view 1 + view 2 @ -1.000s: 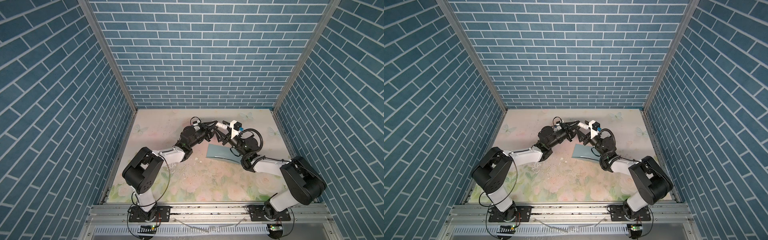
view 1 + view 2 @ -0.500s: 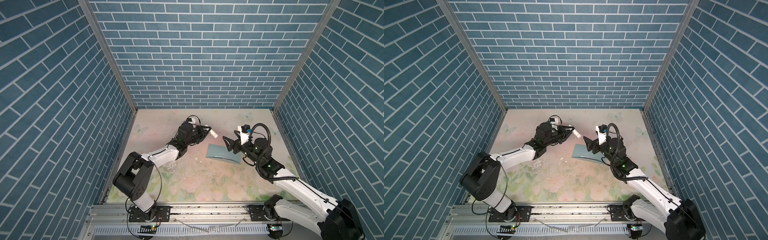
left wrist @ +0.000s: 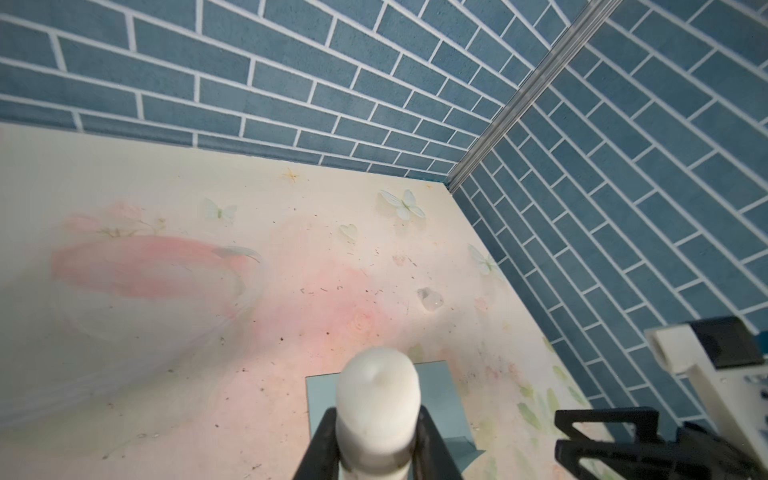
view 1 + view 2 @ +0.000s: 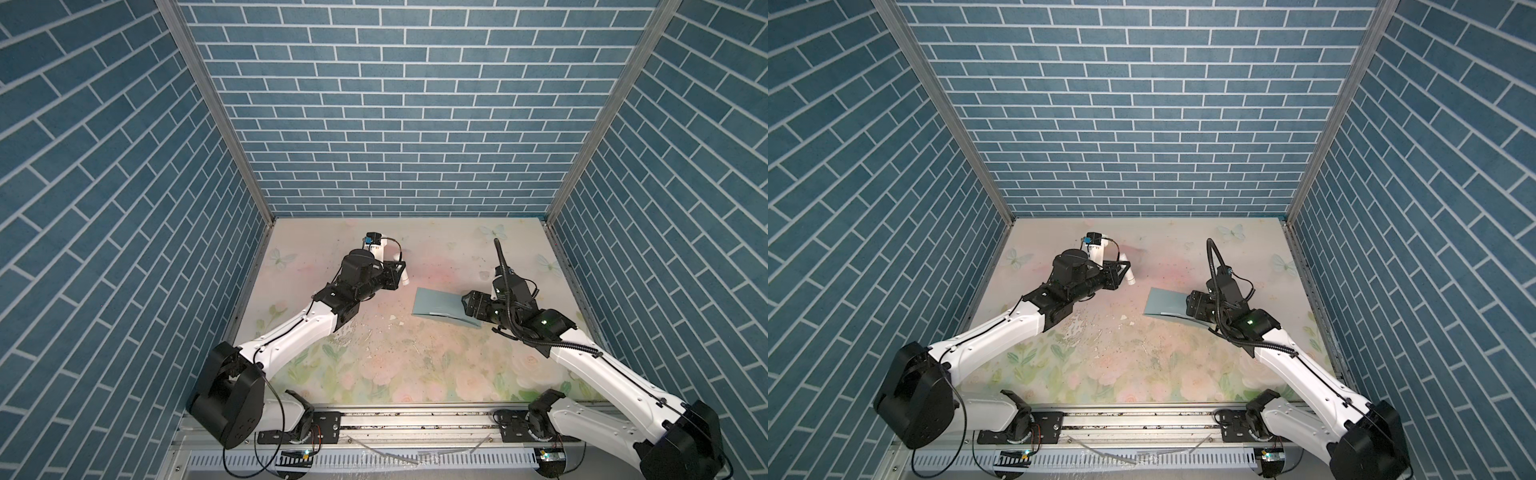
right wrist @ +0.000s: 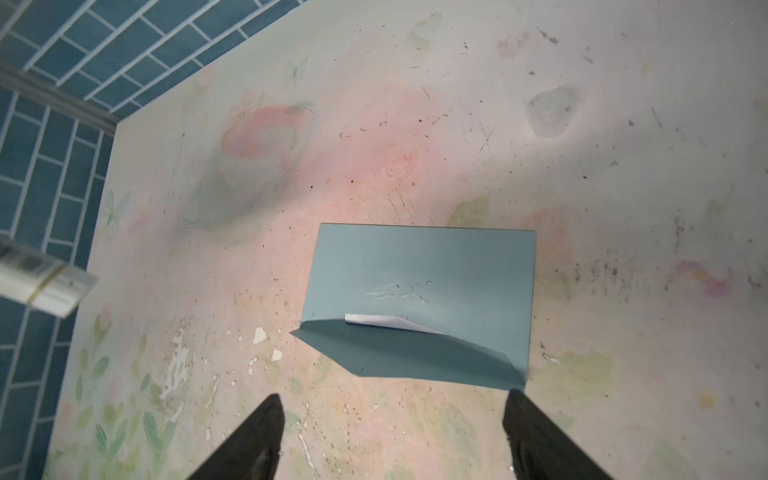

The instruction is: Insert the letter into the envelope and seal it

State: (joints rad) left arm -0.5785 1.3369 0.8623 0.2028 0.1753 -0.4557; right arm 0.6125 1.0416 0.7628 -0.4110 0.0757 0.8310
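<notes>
Matt teal paper envelope (image 5: 419,266) w/ scuff, white paper letter (image 5: 386,321), smooth plastic tube (image 3: 376,407), worn matt tabletop (image 5: 415,124).

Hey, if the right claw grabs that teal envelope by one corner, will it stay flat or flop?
Probably flops: the envelope is thin paper, and its flap already curls up. Likely light, so a push would slide it over the table. The letter peeking out may slip, since the flap looks unsealed.

Envelope (image 4: 434,304) on table (image 4: 374,365), right of centre; letter (image 5: 386,321) inside; tube (image 4: 404,280) left of envelope, apart.
</notes>
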